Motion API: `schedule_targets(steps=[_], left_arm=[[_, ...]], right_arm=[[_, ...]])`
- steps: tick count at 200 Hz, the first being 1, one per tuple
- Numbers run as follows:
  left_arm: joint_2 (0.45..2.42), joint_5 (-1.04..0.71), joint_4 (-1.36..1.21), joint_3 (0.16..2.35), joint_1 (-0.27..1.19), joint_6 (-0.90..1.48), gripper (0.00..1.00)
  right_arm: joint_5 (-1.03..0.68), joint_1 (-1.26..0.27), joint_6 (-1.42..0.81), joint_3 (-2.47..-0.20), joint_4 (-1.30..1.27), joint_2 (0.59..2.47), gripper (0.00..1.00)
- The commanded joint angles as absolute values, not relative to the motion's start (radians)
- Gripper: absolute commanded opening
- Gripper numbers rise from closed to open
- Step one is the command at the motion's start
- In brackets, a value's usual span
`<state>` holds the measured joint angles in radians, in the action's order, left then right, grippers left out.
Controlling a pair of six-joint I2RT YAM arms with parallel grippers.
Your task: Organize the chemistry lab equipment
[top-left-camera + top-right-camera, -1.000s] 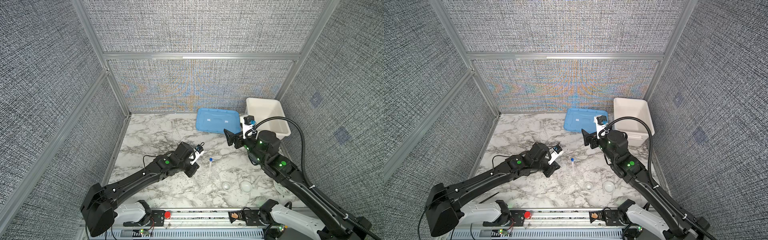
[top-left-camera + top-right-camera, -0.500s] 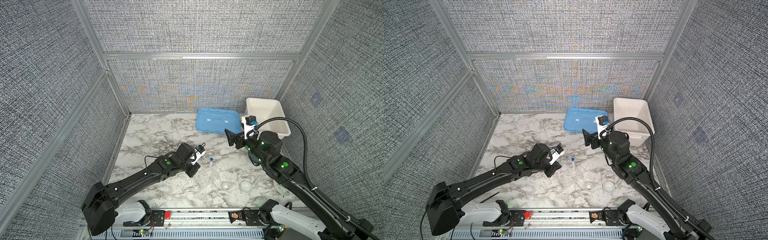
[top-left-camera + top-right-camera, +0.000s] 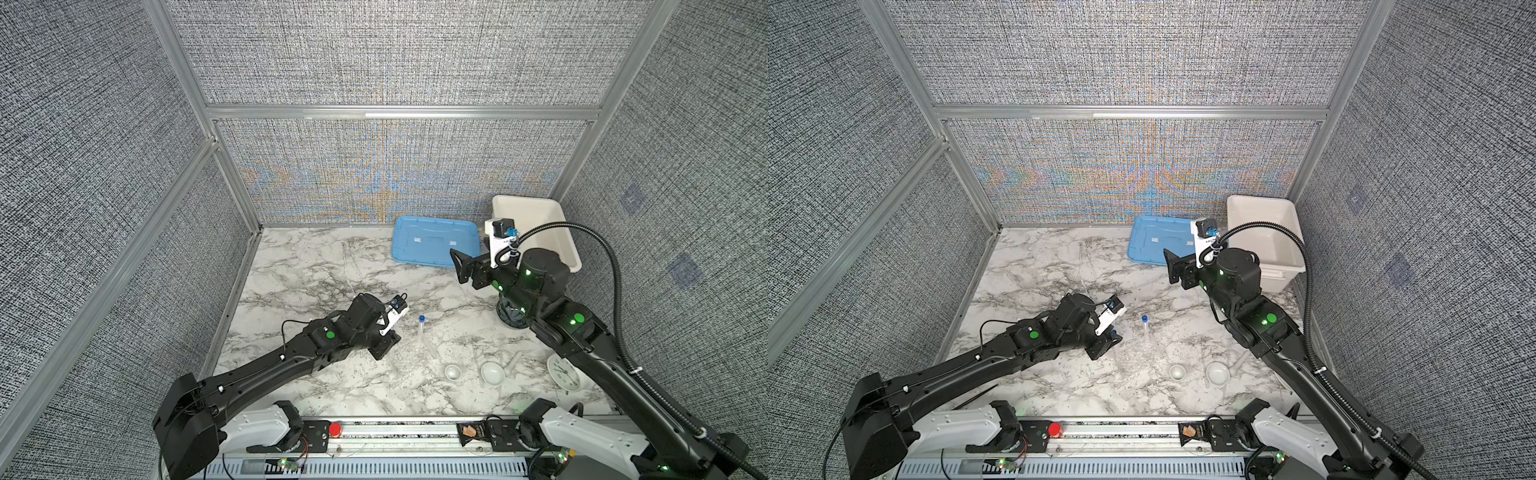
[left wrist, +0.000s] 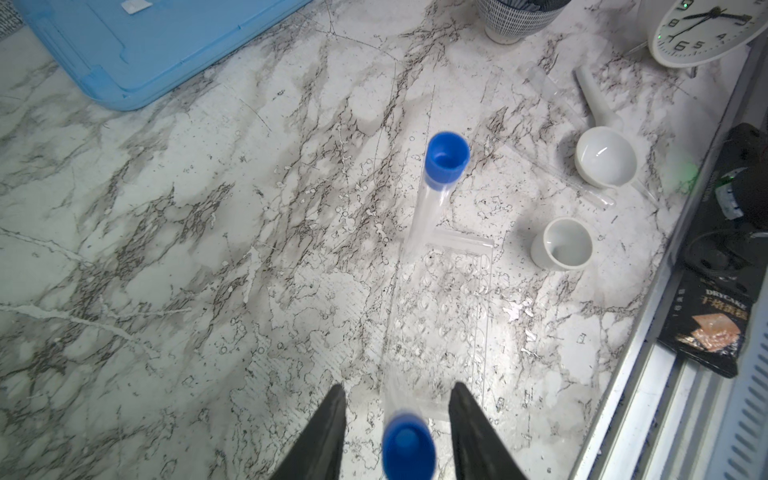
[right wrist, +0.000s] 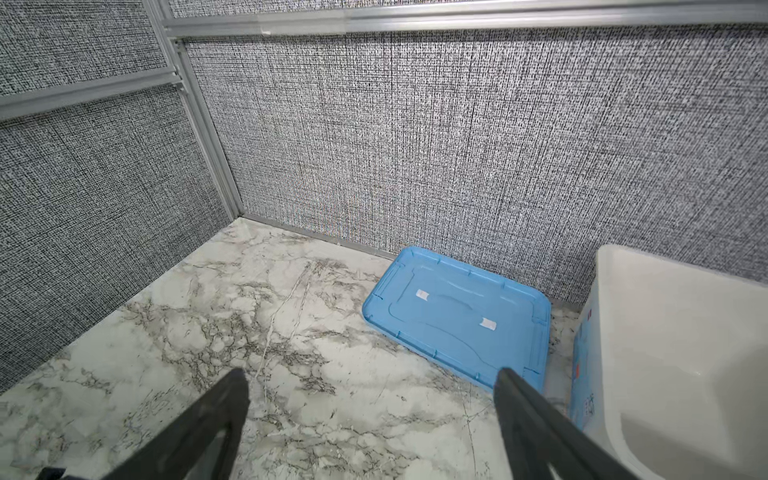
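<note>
Left gripper (image 4: pixel 397 386): jaws parted, one capped tube (image 4: pixel 409 446) between them, a gap on either side.
Tubes: two in all; second tube (image 3: pixel 423 332) stands tilted mid-table.
White bowls: two, small bowl (image 3: pixel 453 371) beside larger bowl (image 3: pixel 492 372), front right.
Pestle (image 3: pixel 515 358): one, just beside the larger bowl.
Right gripper (image 5: pixel 374 378): spread wide, holding nothing, raised.

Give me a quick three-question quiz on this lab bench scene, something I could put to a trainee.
1. True or false: the right gripper is shut.
2. What sits between the left gripper's parted jaws?
3. Where does the blue lid lie relative to the white bin? A) inside it B) on the table beside it C) on top of it

Key: 1 false, its jaws stand wide apart with nothing between them. 2 a clear tube with a blue cap. 3 B.
</note>
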<state>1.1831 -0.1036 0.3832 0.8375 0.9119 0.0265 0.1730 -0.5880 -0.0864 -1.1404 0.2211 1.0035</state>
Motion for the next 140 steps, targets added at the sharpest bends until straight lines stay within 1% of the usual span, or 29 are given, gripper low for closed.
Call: schedule_targets(steps=[1, 29, 46, 51, 64, 85, 97, 116, 140], left_arm=[[1.174, -0.09, 0.371, 0.849, 0.911, 0.031, 0.5], [1.149, -0.081, 0.369, 0.855, 0.911, 0.038, 0.51], [1.125, -0.076, 0.376, 0.868, 0.911, 0.046, 0.54], [1.114, -0.067, 0.377, 0.871, 0.911, 0.058, 0.54], [1.08, 0.031, 0.386, 0.88, 0.911, 0.149, 0.54], [1.016, 0.064, 0.355, 0.869, 0.893, 0.126, 0.59], [0.997, 0.039, 0.358, 0.886, 0.86, 0.133, 0.6], [1.009, -0.037, 0.378, 0.936, 0.785, 0.152, 0.61], [1.065, -0.092, 0.422, 1.004, 0.696, 0.166, 0.63]], right_arm=[[0.168, -0.588, -0.119, -1.15, 0.275, 1.013, 0.94], [0.169, -0.589, -0.132, -1.147, 0.303, 1.027, 0.94], [0.149, -0.589, -0.127, -1.157, 0.328, 1.04, 0.94], [0.138, -0.588, -0.125, -1.164, 0.342, 1.048, 0.94], [0.109, -0.588, -0.124, -1.194, 0.391, 1.078, 0.94], [-0.007, -0.584, -0.11, -1.244, 0.484, 1.131, 0.94], [-0.041, -0.584, -0.116, -1.25, 0.517, 1.152, 0.94], [-0.006, -0.577, -0.159, -1.241, 0.561, 1.174, 0.94], [-0.003, -0.545, -0.203, -1.24, 0.609, 1.201, 0.94]])
